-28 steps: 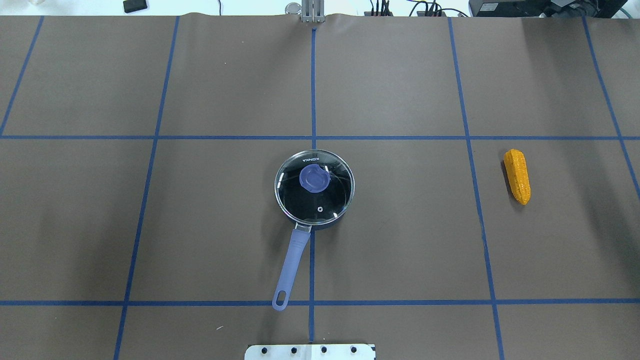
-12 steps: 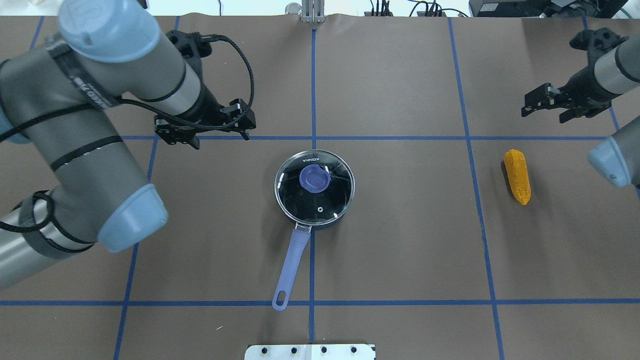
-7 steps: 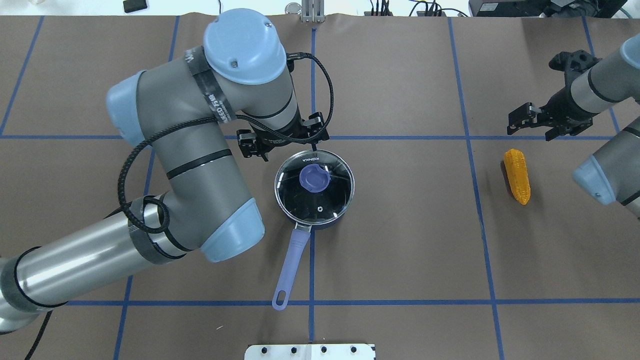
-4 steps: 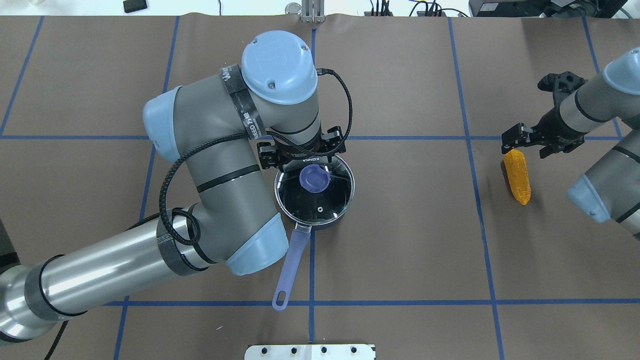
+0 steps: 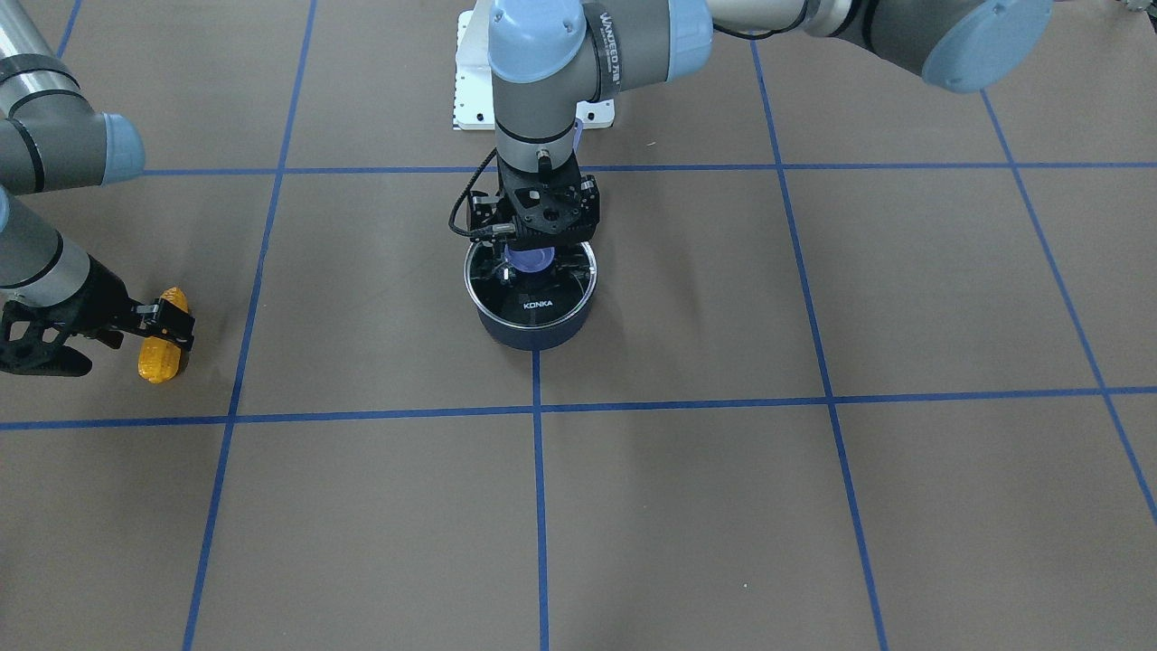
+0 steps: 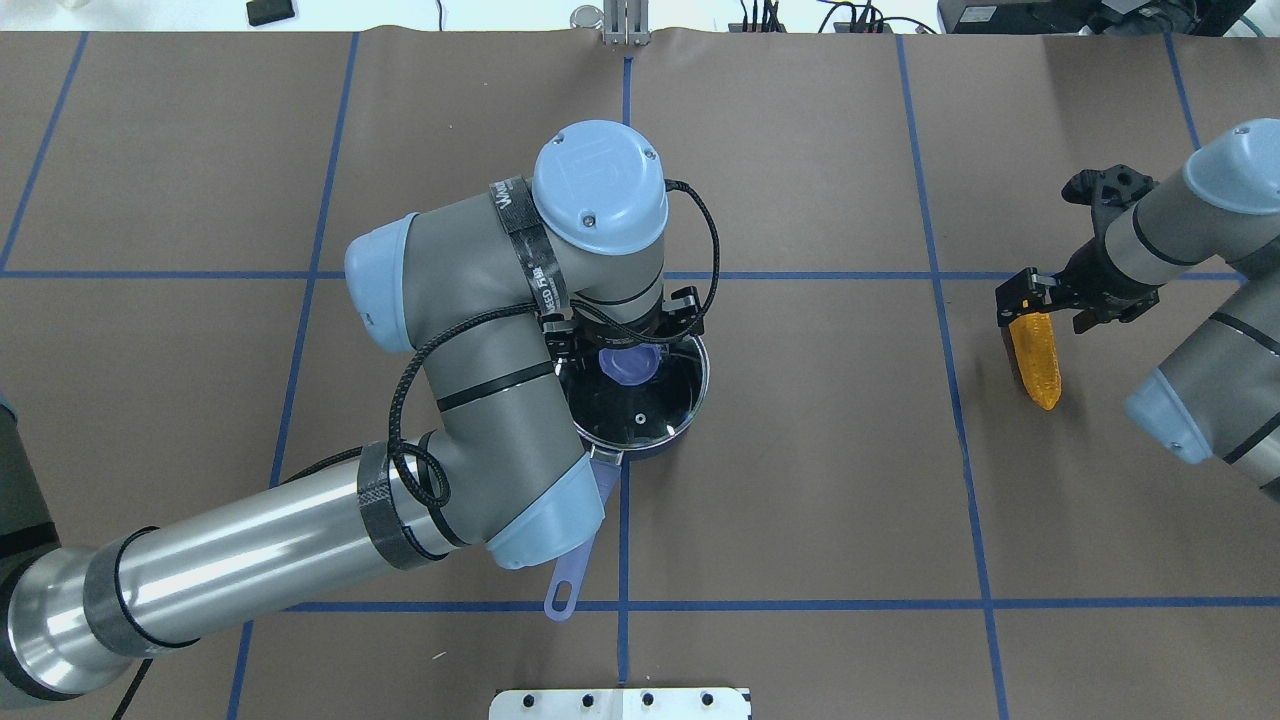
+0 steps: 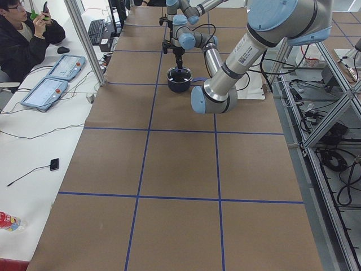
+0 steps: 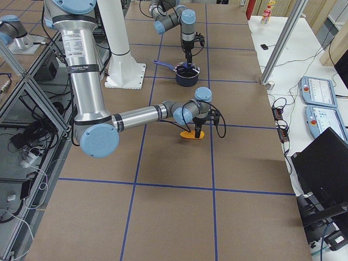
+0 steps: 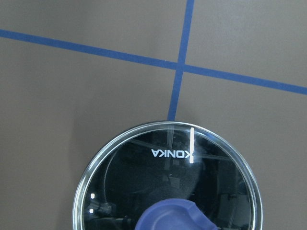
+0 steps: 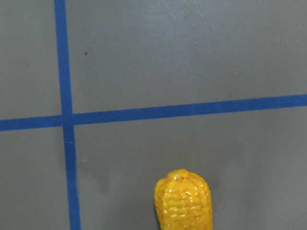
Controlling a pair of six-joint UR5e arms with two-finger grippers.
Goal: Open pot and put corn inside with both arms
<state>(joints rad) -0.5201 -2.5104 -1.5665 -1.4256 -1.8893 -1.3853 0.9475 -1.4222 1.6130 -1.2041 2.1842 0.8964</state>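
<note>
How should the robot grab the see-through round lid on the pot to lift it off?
Best by the lavender-blue round knob in the middle of the round glass lid, coming straight down from above. The glass is flat, smooth and wide, while the knob sticks up and looks small enough to pinch.

My bench (image 6: 800, 450) is covered in brown paper, ruled into large squares by blue tape lines (image 6: 800, 275). The pot (image 5: 533, 333) stands on it about mid-bench, on the centre line that runs away from me, with its handle (image 6: 565, 590) pointing back toward my near edge and a little to the left. The corn (image 6: 1036, 355) lies flat on the paper well off to the right, lengthwise near to far. A white plate (image 6: 620, 703) sits at the near edge, in the middle.
</note>
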